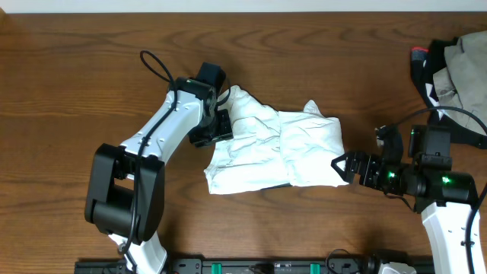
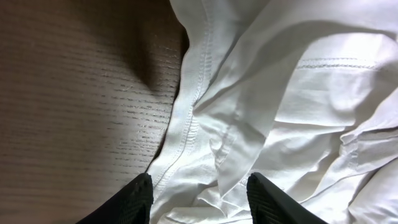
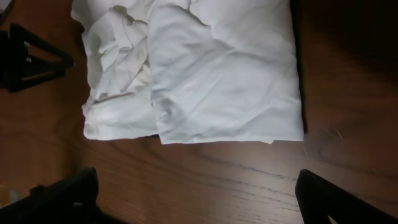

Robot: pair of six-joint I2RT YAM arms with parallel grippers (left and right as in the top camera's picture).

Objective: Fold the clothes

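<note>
The thin, wrinkled white cloth garment [image 1: 274, 148] lies in the middle of the brown wooden desk [image 1: 76, 76], spread out and partly folded. Its right half looks folded flat and its left half is rumpled, so I judge the folding well begun but unfinished. The left gripper [image 1: 219, 125] sits over the garment's left edge, jaws parted, with cloth between them but unpinched. The right gripper [image 1: 344, 169] sits just beside the right edge, jaws spread wide and empty.

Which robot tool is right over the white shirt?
The left tool, its fingers open astride the hem of the white shirt. The right tool sits open beside the shirt, over bare table.
</note>
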